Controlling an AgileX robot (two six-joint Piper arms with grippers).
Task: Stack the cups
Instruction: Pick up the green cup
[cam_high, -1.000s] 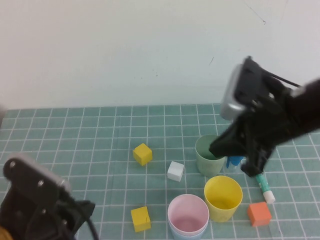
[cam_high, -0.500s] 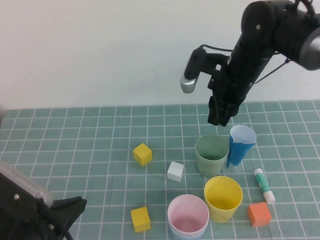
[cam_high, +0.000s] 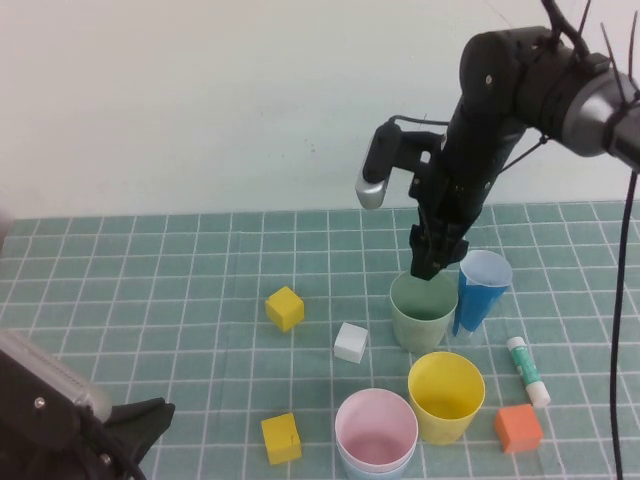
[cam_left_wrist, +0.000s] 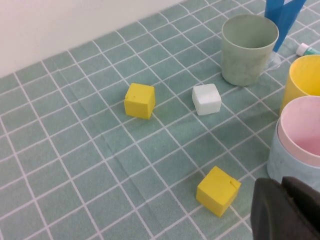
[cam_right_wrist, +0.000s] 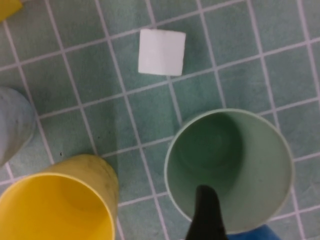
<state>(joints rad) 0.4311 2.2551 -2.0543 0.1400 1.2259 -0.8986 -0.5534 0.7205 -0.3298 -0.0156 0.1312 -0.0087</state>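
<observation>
The sage green cup (cam_high: 424, 311) is seen upright on the gridded mat (cam_high: 180, 290), directly beneath the right gripper (cam_high: 428, 262). One dark fingertip (cam_right_wrist: 206, 212) is seen over the cup's rim in the right wrist view; no contact with the cup can be confirmed. Whether the fingers of this gripper are spread or closed cannot be told, and nothing is seen held by it. The dark-blue tapered cup (cam_high: 480, 290) is found just beside the green cup, on the far side from the white cube (cam_high: 351, 342), and is tilted. The yellow cup (cam_high: 446, 396) is placed nearer the robot than the right gripper, upright, close to the green cup. The pink cup (cam_high: 376, 430) is seated inside the light blue cup (cam_high: 374, 466), just beside the yellow cup.

The left gripper (cam_left_wrist: 285, 210) is kept high at the robot's edge of the mat, clenched on nothing. The pink-in-blue stack is located just beside it, and a yellow cube (cam_left_wrist: 218, 190) is near it. A second yellow cube (cam_high: 285, 308) is set further out. An orange cube (cam_high: 519, 427) and a glue stick (cam_high: 527, 370) are noted beyond the yellow cup.
</observation>
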